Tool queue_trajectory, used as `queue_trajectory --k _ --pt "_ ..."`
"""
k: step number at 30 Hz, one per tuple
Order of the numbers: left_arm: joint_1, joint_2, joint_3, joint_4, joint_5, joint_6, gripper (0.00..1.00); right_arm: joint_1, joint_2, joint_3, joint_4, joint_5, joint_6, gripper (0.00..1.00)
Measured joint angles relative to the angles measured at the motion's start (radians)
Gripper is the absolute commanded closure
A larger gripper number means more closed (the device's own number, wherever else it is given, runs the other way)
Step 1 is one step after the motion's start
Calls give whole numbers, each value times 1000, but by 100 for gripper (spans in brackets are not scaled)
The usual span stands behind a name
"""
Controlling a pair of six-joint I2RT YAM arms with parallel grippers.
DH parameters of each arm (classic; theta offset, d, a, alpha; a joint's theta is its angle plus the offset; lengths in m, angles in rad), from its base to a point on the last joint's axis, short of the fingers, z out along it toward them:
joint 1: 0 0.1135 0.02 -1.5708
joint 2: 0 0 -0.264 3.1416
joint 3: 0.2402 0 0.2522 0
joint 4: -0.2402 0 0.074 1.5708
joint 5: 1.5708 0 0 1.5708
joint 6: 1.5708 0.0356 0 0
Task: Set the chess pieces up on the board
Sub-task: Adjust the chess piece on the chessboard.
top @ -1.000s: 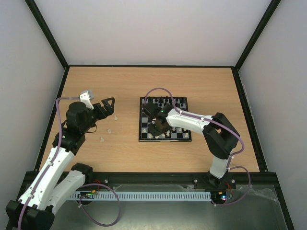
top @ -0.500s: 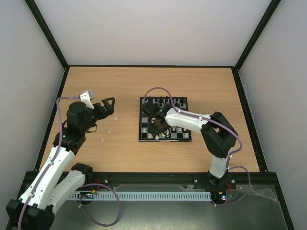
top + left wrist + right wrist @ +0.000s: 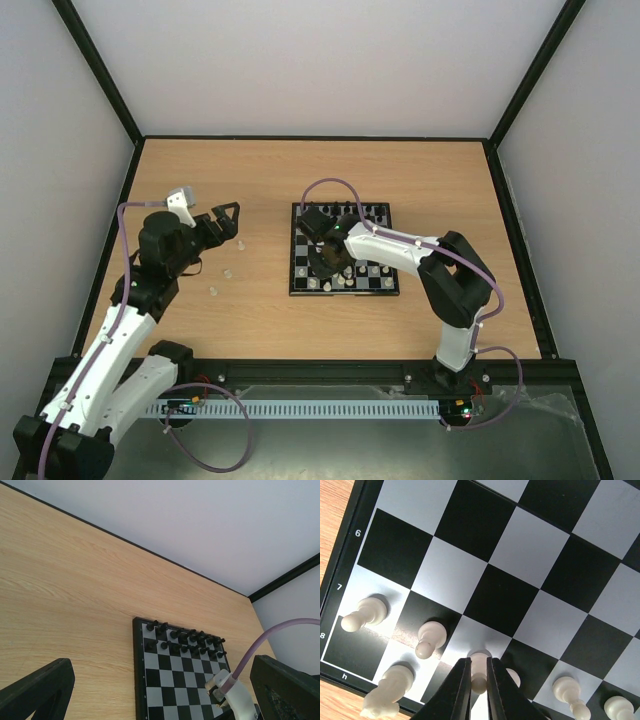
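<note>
The board (image 3: 380, 284) lies in the middle of the table, with black chessmen (image 3: 347, 211) along its far rows. Several white chess pieces (image 3: 347, 282) stand along its near rows. My right gripper (image 3: 325, 262) is low over the board's near left part. In the right wrist view this gripper (image 3: 479, 680) is shut on the head of a white pawn (image 3: 480, 664) that stands on a pale square. Other white pawns (image 3: 430, 637) stand beside it. My left gripper (image 3: 230, 218) hovers open and empty left of the board, above the bare wood.
Three loose white pieces (image 3: 227, 272) lie on the wood between the left arm and the board. The left wrist view shows the board (image 3: 165, 680), the black rows (image 3: 185, 640) and the right arm's cable (image 3: 260, 645). Walls enclose the table.
The right gripper has shifted slightly left and back over the board's near rows, and its fingers have closed on the pawn. The left arm has stayed still.
</note>
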Motion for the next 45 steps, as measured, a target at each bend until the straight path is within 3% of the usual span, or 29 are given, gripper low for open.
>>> queue_trajectory --k 21,25,31,40,45 --pt "0 14 0 3 4 0 0 -13 3 4 22 -2 -3 89" --pt "0 14 0 3 6 0 1 -17 11 11 32 -12 -6 78" --pt "0 14 0 4 8 0 0 -17 12 13 36 -17 -11 73" --pt "0 14 0 4 8 0 0 -23 -34 13 7 31 -9 82" --pt "0 14 0 4 9 0 0 -36 -60 3 -16 56 -2 82"
